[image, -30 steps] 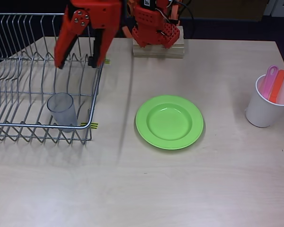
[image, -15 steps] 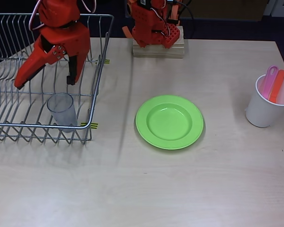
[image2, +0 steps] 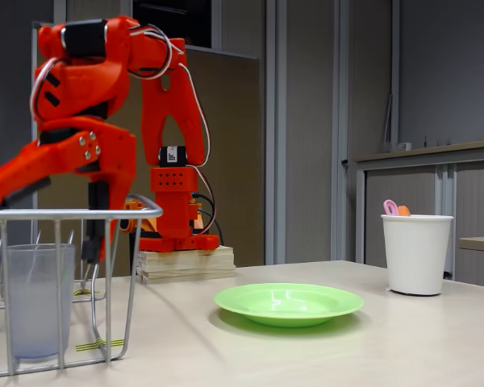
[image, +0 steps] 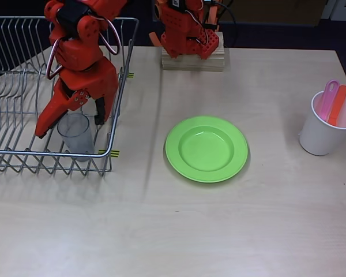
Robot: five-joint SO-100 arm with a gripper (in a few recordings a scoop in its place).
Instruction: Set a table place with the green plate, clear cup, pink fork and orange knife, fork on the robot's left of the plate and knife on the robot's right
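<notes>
End effector (image: 71,126) spread wide, my fingers straddling the clear cup (image: 75,133) in the wire rack (image: 23,156), positioned for a side grasp.

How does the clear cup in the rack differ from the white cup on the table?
The clear cup is see-through and greyish; the white cup is opaque. The clear cup stands empty inside the wire rack; the white cup stands on the bare table, holding the pink fork and orange knife. Both stand upright.
</notes>
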